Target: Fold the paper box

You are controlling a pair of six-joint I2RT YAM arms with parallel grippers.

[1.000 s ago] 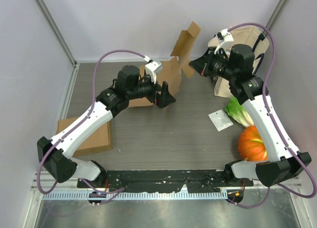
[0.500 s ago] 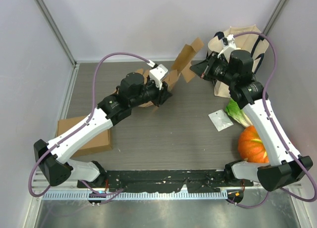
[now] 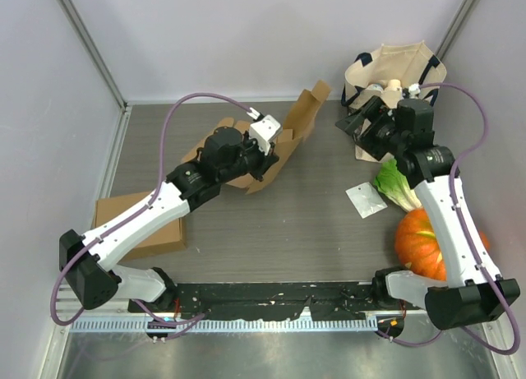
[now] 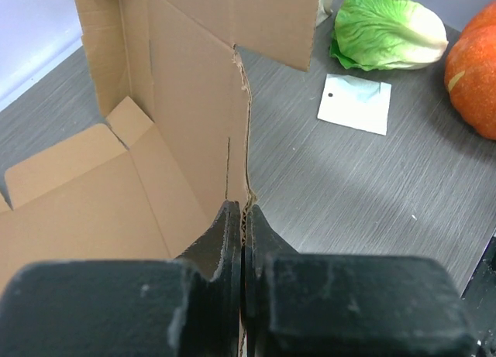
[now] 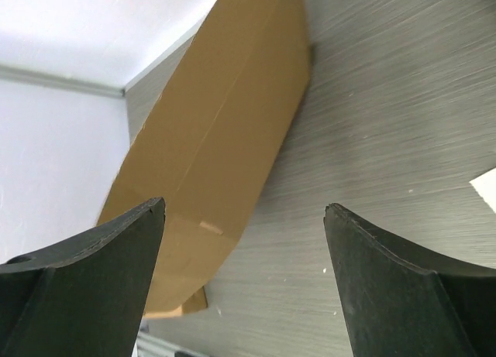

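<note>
Currently the left gripper (image 4: 243,217) is clamping the paper box (image 4: 186,101); both black fingers are pressing together on the raw corrugated edge of one upright wall, low in the middle of the left wrist frame; the rest of the box is spreading toward the upper left of that frame, flaps splayed, not folded up.

In the overhead frame the box is sitting at upper middle on the grey table (image 3: 296,223), with one long flap pointing to the upper right; the right gripper (image 3: 349,126) is hovering just right of that flap, apart from it; its jaws are standing wide and gripping nothing; in the right wrist frame brown cardboard is showing in the gap between the two fingers, but farther off, not between them.

Hard to make out: the left fingertips are lying hidden under the wrist and cardboard in the overhead frame; the box's lower left is running off the left wrist frame; the right wrist frame is catching only one curved panel, and I cannot tell whether it is touching the table.

Also lying at right: lettuce (image 3: 394,186); white packet (image 3: 366,200); pumpkin (image 3: 419,239); tote bag (image 3: 394,67) at upper right; closed carton (image 3: 144,227) at left.
</note>
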